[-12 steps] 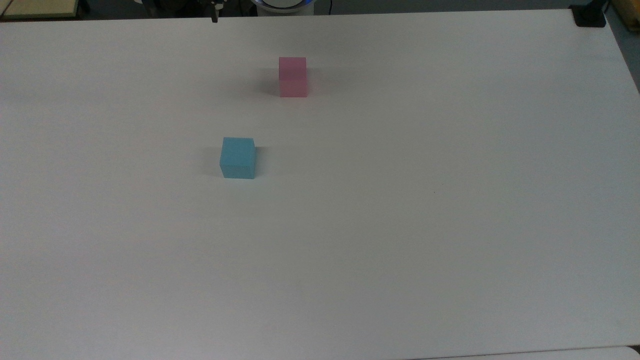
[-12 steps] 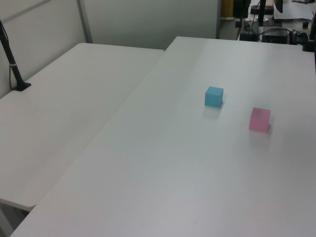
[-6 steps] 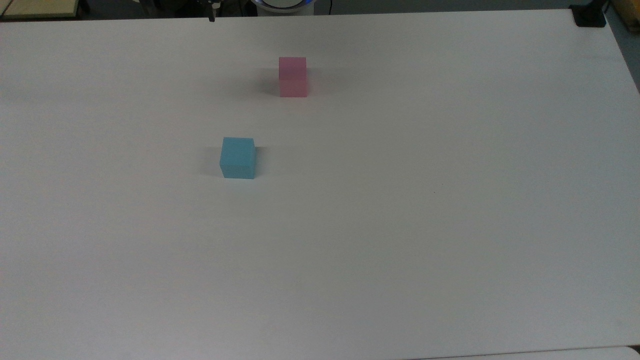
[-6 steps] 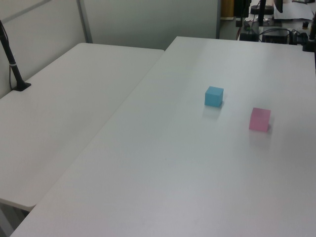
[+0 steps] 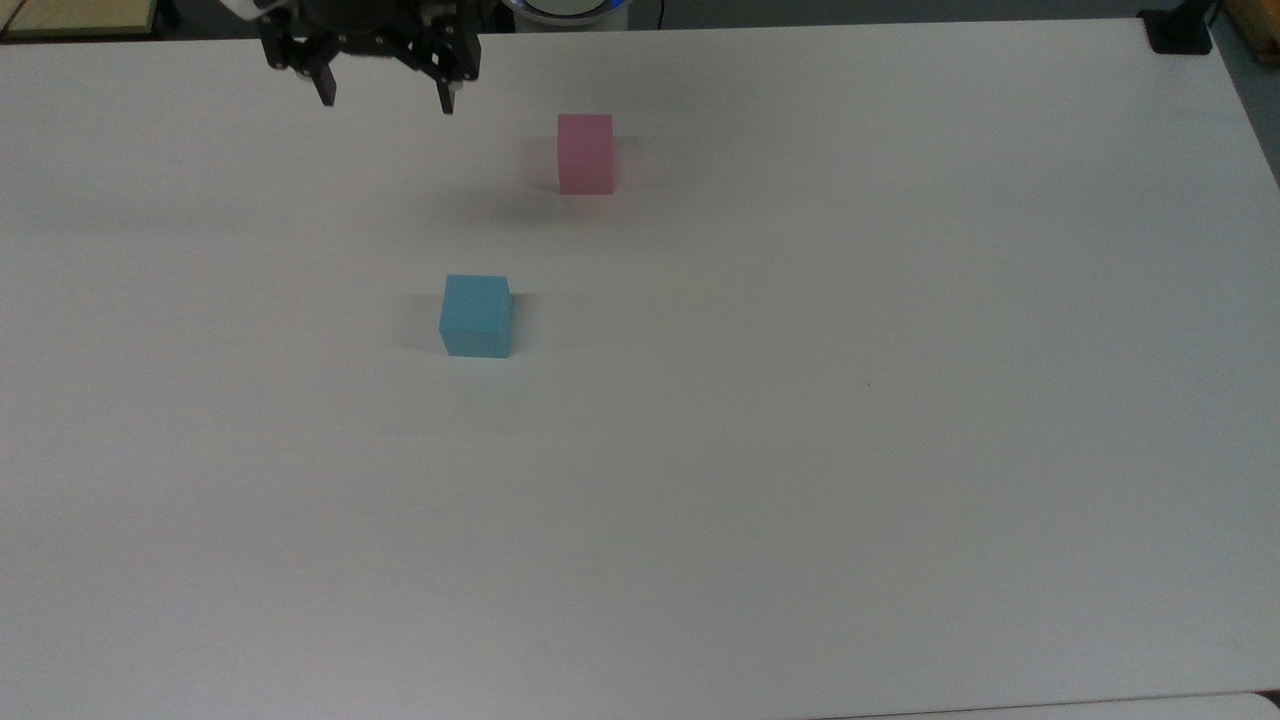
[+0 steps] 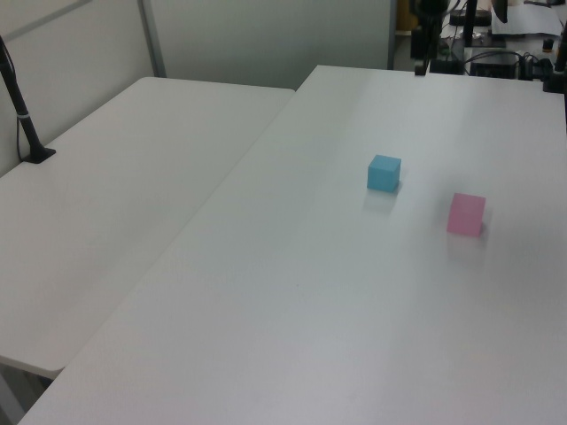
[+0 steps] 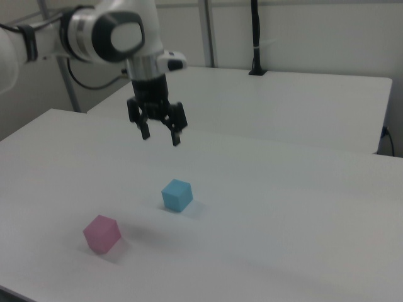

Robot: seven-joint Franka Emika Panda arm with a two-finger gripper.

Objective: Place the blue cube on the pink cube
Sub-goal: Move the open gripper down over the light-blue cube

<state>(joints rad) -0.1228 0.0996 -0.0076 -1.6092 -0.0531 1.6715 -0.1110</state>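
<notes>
While the gripper [image 7: 160,134] hangs wide open and empty, matte blue cube [image 7: 176,195] and pink cube [image 7: 101,233] sit apart.

Even, soft overhead light; faint diffuse shadows; cool tint; mild blur.

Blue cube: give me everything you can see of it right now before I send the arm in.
The blue cube is a small light-blue block with plain matte faces and no markings. It sits flat and upright on the white table, casting a faint shadow. Nothing touches it: the pink cube stands well apart, and the gripper hangs in the air above the table with its fingers spread open and empty. In the right view the cube lies below the gripper, toward the camera.
</notes>
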